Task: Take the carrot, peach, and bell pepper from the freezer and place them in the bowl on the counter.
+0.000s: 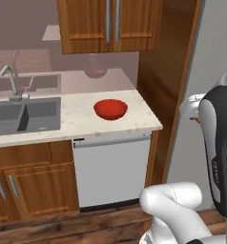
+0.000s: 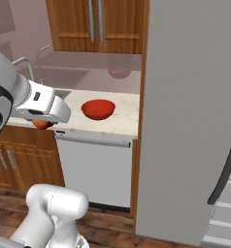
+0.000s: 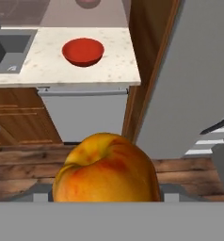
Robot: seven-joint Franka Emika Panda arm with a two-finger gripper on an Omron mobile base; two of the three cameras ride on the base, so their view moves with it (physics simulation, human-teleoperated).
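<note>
One fruit, the peach (image 3: 107,169), sat clasped in the gripper (image 3: 107,195) out in front of the counter (image 3: 48,66), short of the empty red bowl (image 3: 83,51) on it, held there, apparently, for carrying across from the freezer (image 3: 198,70).

I am working in a home kitchen. A beige speckled stone counter (image 1: 82,125) runs along a pale pink wall, with a dark grey double sink basin (image 1: 22,116) sunk into it and a curved silver tap (image 1: 9,81) behind the basin. Brown wooden wall cabinets with 2 slim steel handles (image 1: 110,24) hang above, and matching brown wooden base cabinets (image 1: 29,183) sit below. A white dishwasher front (image 1: 110,169) is built in under the counter. A tall plain grey freezer (image 2: 190,116) with a dark bar handle stands at the counter's end, framed by a brown wooden side panel. The floor is dark wooden planks (image 3: 24,169). A shallow glossy red bowl (image 1: 110,109) sits on the counter.
</note>
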